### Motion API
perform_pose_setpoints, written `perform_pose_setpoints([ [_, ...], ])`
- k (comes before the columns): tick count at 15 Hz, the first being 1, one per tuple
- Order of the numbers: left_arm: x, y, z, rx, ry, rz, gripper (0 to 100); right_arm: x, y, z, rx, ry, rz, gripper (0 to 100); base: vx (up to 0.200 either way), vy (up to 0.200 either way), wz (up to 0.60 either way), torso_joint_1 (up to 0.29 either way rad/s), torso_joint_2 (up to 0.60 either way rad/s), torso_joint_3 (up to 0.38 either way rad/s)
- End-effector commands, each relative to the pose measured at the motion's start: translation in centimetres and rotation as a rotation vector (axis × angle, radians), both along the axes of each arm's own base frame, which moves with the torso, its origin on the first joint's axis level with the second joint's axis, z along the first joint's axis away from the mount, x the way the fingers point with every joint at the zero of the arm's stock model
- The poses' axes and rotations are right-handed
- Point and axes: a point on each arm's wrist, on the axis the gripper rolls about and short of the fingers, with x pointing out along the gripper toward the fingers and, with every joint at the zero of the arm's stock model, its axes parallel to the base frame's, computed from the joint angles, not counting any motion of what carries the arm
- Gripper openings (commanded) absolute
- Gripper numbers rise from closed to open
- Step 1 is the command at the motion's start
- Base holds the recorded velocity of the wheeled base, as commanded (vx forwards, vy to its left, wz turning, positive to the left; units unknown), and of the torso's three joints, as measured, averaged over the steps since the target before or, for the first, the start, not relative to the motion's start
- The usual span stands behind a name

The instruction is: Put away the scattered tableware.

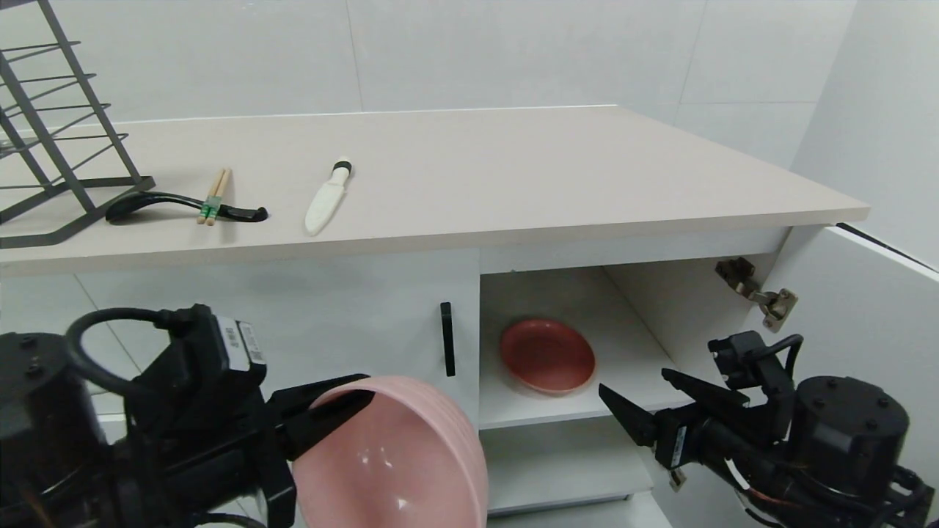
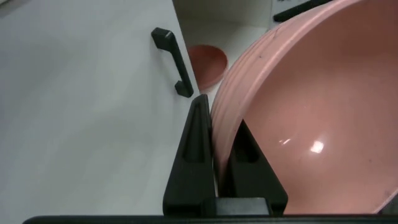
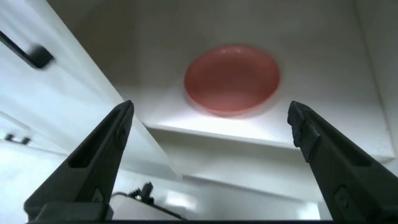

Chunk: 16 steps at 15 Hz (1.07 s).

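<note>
My left gripper is shut on the rim of a pink bowl, held low in front of the closed cabinet door; the left wrist view has the rim pinched between the two fingers. A red plate lies on the upper shelf of the open cabinet, also seen as the red plate from the right wrist. My right gripper hangs open just outside that shelf, to the right of the plate. On the counter lie a white knife, a black spoon and chopsticks.
A dark wire rack stands at the counter's far left. The left cabinet door has a black handle. The right cabinet door is swung open beside my right arm. A lower shelf sits under the plate's shelf.
</note>
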Motion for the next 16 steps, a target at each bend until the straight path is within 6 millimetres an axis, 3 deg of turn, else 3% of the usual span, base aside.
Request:
perform_pose_setpoints([
  [1,0.9,-2.5,-0.9,0.058,0.032,0.003,0,-1.1,-0.7,2.1,0.047,-0.073,0.001,100,0.0,0.0,0.0,0.0,0.0,0.0],
  [3,1.2,-3.9,-1.3,0.082,0.032,0.02,0,-2.1,-1.4,2.7,0.056,-0.09,-0.003,100,0.0,0.0,0.0,0.0,0.0,0.0],
  [9,2.1,-7.4,-1.9,0.104,0.015,0.037,0,-1.9,-2.1,3.2,0.065,-0.114,-0.066,100,0.0,0.0,0.0,0.0,0.0,0.0],
  [13,2.5,-11.2,-2.5,0.101,-0.031,0.091,0,-2.1,-2.6,3.9,0.073,-0.153,-0.108,100,0.0,0.0,0.0,0.0,0.0,0.0],
  [16,2.8,-15.6,-4.1,0.121,-0.061,0.15,0,-2.3,-3.7,5.1,0.094,-0.211,-0.156,100,0.0,0.0,0.0,0.0,0.0,0.0],
])
